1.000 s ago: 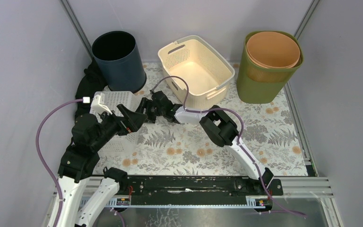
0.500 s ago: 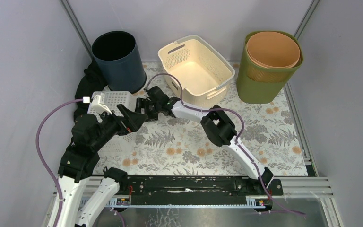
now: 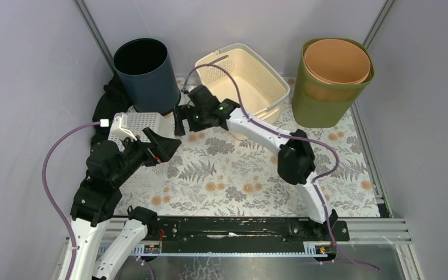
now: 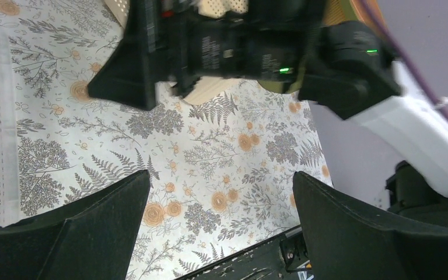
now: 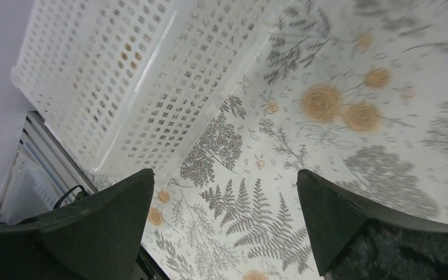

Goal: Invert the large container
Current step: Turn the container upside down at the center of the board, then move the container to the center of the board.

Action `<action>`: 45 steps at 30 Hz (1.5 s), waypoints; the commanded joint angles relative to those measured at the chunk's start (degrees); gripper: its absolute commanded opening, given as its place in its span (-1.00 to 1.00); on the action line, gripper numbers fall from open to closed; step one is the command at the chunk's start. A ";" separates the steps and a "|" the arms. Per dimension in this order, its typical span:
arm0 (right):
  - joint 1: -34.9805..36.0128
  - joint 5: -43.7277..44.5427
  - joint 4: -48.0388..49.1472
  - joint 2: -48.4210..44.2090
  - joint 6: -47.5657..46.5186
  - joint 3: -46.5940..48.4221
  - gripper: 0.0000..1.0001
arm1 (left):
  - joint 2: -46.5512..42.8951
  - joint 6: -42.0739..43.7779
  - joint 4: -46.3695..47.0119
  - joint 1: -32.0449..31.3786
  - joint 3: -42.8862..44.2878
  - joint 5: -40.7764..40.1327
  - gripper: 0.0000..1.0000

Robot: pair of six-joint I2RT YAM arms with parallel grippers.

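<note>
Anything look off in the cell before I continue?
Nothing spilled or broken. The cream basket sits skewed to the table edges, with the right arm lying across its near corner. A black cloth is bunched against the left wall beside the blue bin. An orange bin is nested inside the green bin.

The whole floral surface (image 3: 233,175) is taken in by a fixed camera set high above and behind the arm bases (image 3: 142,217) and angled down toward the far wall. The left wrist view is taken from well above the table, framed between the spread fingers of the left end effector (image 4: 220,181). It is faced across the surface at the right end effector (image 3: 179,119), which is blurred by nearness. The right wrist view is aimed steeply down from close range. The white perforated basket (image 5: 134,76) and the floral pattern are shared by all three views.
</note>
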 commanded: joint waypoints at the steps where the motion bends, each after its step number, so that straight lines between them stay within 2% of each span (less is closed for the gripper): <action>1: -0.93 5.55 -0.48 -12.18 -8.28 -1.13 0.99 | -0.06 -0.10 3.65 -0.22 1.17 -1.16 1.00; 6: -4.35 3.30 -2.99 -14.77 -9.86 1.82 0.98 | -0.04 -0.35 3.64 -0.17 0.33 -1.64 1.00; 9: -6.30 7.31 -6.37 -14.54 -12.02 4.86 0.99 | -0.35 -0.45 3.70 -0.17 -0.17 -1.83 1.00; 15: -6.66 21.46 -10.22 -12.95 -16.69 8.01 0.99 | -0.33 -0.49 3.95 -0.15 -1.26 -1.51 1.00; 21: -7.68 25.10 -15.27 -5.92 -19.92 15.20 1.00 | -0.20 -0.62 4.43 -0.16 -1.79 -1.13 1.00; 27: -8.91 24.92 -17.92 -0.04 -20.94 19.26 0.82 | -0.51 -0.46 4.35 -0.16 -2.06 -1.00 1.00; 38: -11.38 22.75 -18.46 4.49 -22.31 19.69 0.71 | -0.02 -0.36 4.30 -0.12 -1.37 -0.58 1.00; 45: -11.41 19.80 -18.24 4.87 -21.76 17.25 0.31 | 0.48 -0.52 4.58 -0.16 -1.20 -0.15 1.00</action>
